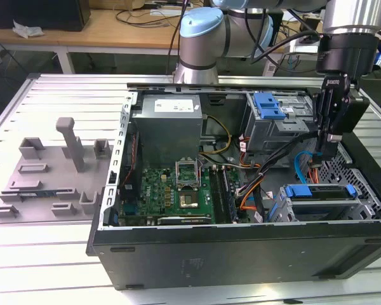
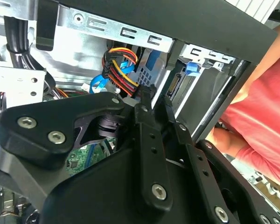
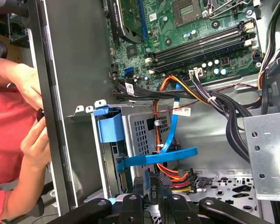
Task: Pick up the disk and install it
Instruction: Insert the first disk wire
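Exterior view shows the disk (image 1: 319, 198) lying in the drive cage (image 1: 281, 211) at the near corner of the computer case (image 1: 241, 257), on the exterior view's right; the gripper (image 1: 318, 160) hangs just above it among cables (image 1: 299, 169), and whether its pincer is parted or closed I cannot tell

The black body of the gripper (image 2: 155, 99) is covering most of the motherboard (image 2: 79, 161) in the second wrist view. The first wrist view's edge is cutting off the person's arm (image 3: 3, 71).
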Controlling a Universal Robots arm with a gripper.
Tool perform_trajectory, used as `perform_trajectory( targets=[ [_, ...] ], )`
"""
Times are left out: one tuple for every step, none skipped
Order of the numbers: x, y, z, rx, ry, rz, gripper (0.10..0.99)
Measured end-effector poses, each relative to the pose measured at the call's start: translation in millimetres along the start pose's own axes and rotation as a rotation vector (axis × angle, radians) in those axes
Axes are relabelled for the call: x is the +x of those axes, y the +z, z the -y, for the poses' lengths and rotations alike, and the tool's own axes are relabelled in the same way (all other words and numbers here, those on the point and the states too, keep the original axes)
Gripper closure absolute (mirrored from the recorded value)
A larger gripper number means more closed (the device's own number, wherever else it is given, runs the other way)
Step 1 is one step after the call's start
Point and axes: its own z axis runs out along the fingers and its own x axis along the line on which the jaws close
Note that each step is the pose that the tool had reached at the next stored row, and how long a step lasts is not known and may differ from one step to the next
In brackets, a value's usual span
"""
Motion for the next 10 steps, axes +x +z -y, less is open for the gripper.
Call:
perform_trajectory(
  targets=[
    [-0.2, 0.3, 0.0, 0.0, 0.0, -0.0005, 0.827],
    [-0.3, 0.5, 0.0, 0.0, 0.0, -0.0007, 0.839],
    [-0.3, 0.6, 0.0, 0.0, 0.0, -0.001, 0.906],
    [-0.4, 0.6, 0.0, 0.0, 0.0, -0.0011, 0.922],
    [-0.4, 0.6, 0.0, 0.0, 0.0, -0.0012, 0.922],
    [-0.4, 0.6, -0.1, 0.0, 0.0, -0.0014, 0.922],
    [-0.4, 0.6, 0.0, 0.0, 0.0, -0.0015, 0.922],
    [-0.4, 0.6, -0.1, 0.0, 0.0, -0.0016, 0.922],
    [-0.4, 0.6, -0.1, 0.0, 0.0, -0.0017, 0.922],
    [-0.4, 0.6, 0.0, 0.0, 0.0, -0.0019, 0.922]
  ],
)
